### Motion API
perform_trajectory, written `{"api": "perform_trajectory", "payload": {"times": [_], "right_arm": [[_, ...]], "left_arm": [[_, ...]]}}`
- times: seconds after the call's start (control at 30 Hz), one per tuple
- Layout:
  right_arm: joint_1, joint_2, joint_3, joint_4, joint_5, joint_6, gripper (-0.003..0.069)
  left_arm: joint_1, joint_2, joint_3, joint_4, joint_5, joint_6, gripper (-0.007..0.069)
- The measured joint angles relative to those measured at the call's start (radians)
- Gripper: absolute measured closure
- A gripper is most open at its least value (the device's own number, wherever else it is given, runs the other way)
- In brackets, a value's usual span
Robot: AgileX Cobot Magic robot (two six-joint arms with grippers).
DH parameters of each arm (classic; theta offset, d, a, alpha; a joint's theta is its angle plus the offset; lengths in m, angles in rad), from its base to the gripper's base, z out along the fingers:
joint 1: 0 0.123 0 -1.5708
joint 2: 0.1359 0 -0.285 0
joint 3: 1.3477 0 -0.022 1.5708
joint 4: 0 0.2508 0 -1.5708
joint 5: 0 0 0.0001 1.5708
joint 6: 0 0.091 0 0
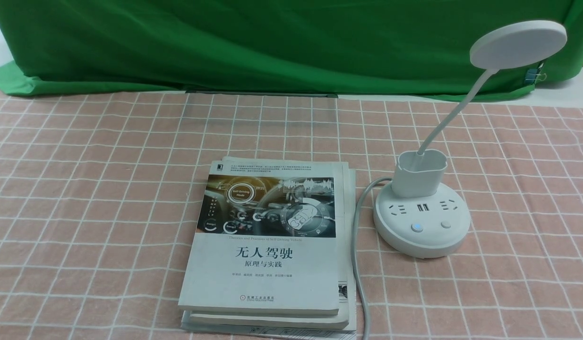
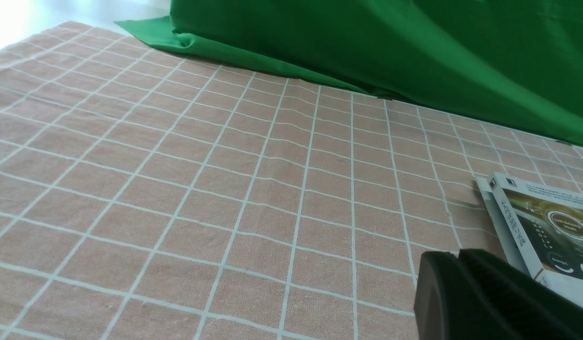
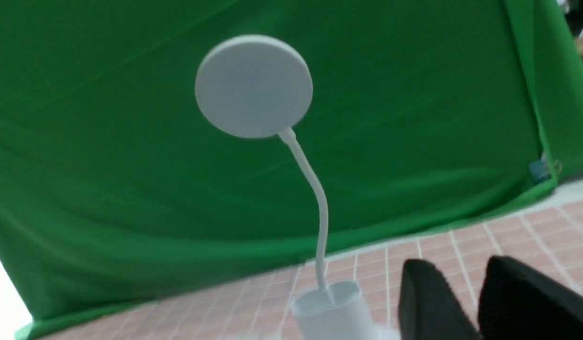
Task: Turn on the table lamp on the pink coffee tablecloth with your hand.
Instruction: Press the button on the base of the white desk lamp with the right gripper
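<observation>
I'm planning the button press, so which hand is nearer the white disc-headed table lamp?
Right. The black right hand faces the white disc-headed table lamp; the black left hand is off by the far side of the white-covered books.

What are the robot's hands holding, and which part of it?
Nothing: the black left gripper is closed on itself, and the black right gripper has an empty gap.
</observation>
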Motion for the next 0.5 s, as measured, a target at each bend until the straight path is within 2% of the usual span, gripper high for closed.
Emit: {"api": "perform_trajectory", "payload": {"times": [0.1,0.17,0.4,0.5], "right_arm": [[0.0,0.101,-0.086,0.0,0.155,-0.015,0.058],[0.0,0.206,-0.178,0.001,0.255,-0.039,0.0619],[0.0,0.71,-0.568,0.001,0.699,-0.241,0.0613],[0.0,0.908,-0.677,0.001,0.79,-0.302,0.061]], "left_arm": [[0.0,0.0,0.0,0.0,0.0,0.0,0.0606],[0.0,0.0,0.0,0.0,0.0,0.0,0.0606],[0.0,0.0,0.0,0.0,0.0,0.0,0.0606],[0.0,0.0,0.0,0.0,0.0,0.0,0.0606]]}}
